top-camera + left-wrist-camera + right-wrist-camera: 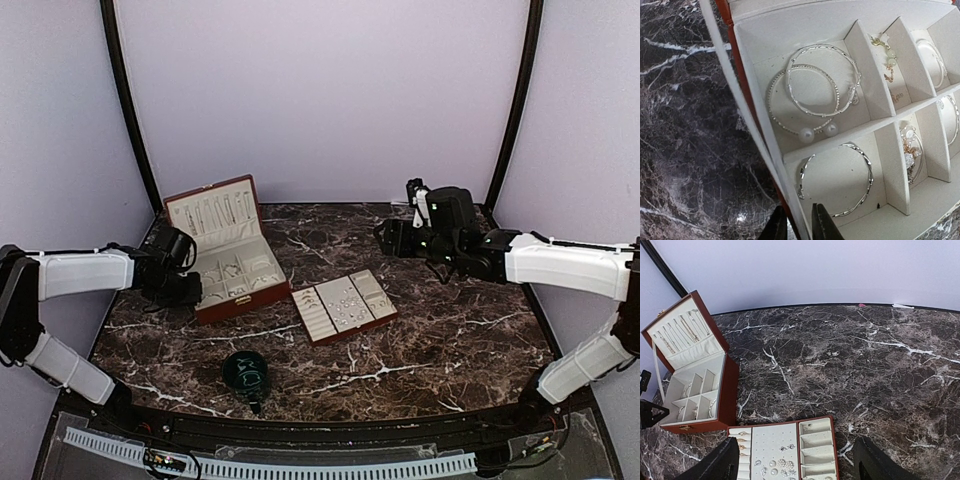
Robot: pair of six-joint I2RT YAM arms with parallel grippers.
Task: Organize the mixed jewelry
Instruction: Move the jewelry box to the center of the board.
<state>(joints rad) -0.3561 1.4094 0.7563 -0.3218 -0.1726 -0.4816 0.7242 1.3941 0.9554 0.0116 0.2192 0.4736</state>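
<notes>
The jewelry is silvery pieces on cream padding. Bangles [812, 87], a twisted hoop [837, 177] and small earrings [885, 55] lie in compartments of the open red jewelry box [228, 250]. Studs [775, 467] and rings [742, 440] sit in the separate red tray [343, 305]. My left gripper [797, 227] is at the box's left wall, its two fingers pinched close with the wall's rim between them. My right gripper [795, 465] hangs wide open and empty above the table just behind the tray, seen at the back right in the top view [392, 238].
A dark green cup [245, 372] stands on the marble table [450, 330] near the front, left of centre. The box's raised lid [682, 332] holds thin chains. Curved black poles and a pale backdrop close off the back.
</notes>
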